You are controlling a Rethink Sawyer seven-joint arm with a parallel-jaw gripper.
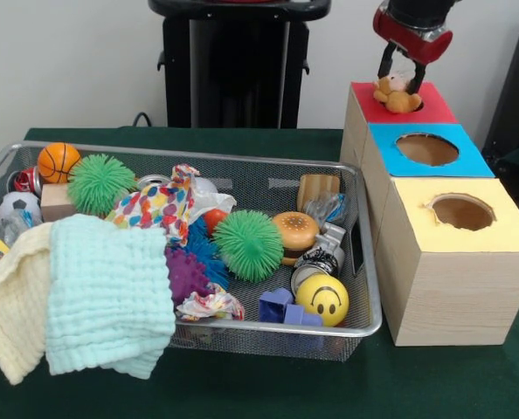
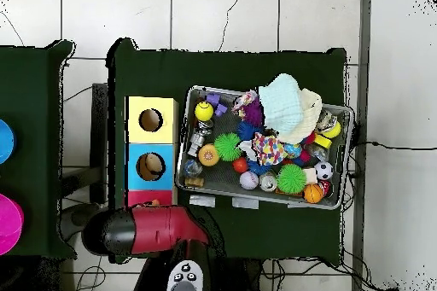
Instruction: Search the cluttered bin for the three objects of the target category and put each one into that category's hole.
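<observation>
My gripper (image 1: 400, 80) hangs over the red-topped box (image 1: 434, 103) at the far right, open around a tan plush toy (image 1: 397, 96) that sits right at the red hole. The hole itself is mostly hidden behind the toy. In the overhead view my red arm (image 2: 158, 228) covers the gripper and most of the red top (image 2: 147, 195). The silver wire-mesh bin (image 1: 242, 159) sits left of the boxes, full of clutter; it also shows in the overhead view (image 2: 256, 200). No orange tiger or other plush animal shows in the bin.
The blue-topped hole (image 1: 427, 148) and the yellow-topped hole (image 1: 462, 211) follow in the row of boxes. A mint cloth (image 1: 107, 297) and a cream cloth (image 1: 10, 305) drape over the bin's near left rim. Green spiky balls (image 1: 248, 244), a smiley ball (image 1: 321, 297) and a patterned cloth knot (image 1: 159, 208) lie inside.
</observation>
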